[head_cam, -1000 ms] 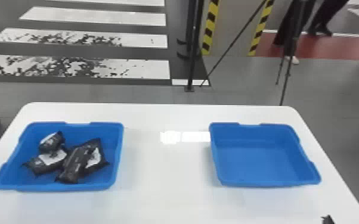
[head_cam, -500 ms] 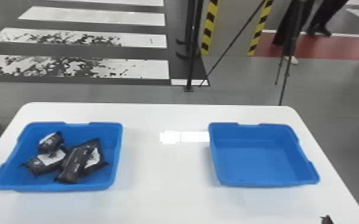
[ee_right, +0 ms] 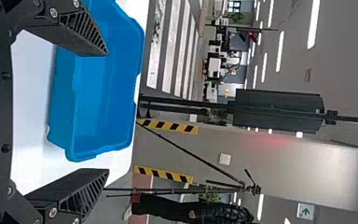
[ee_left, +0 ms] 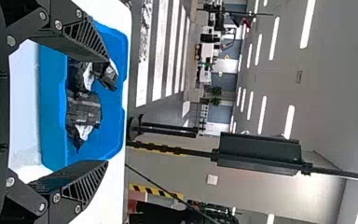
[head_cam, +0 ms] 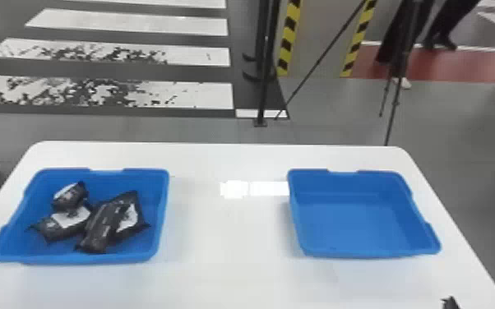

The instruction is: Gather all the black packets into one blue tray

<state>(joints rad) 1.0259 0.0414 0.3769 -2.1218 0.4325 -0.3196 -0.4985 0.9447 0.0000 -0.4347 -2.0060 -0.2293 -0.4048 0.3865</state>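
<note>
packets [head_cam: 98, 227]: 4, all in left tray [head_cam: 159, 217]
trays: 2, right tray [head_cam: 353, 226] well apart
my left claw [ee_left: 107, 111]: released, spread
my right claw [head_cam: 450, 303]: released, spread

Head view: high, forward-down | wrist views: close behind fingers [head_cam: 450, 304], facing forward | all share: bench [head_cam: 228, 263], striped floor [head_cam: 201, 94] beyond

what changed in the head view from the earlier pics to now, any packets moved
Nothing visibly changed: no packet was moved, taken hold of or let go. The black packets are still heaped in the left blue tray, and the right blue tray is still empty. Both trays stayed where they were on the white table.
</note>
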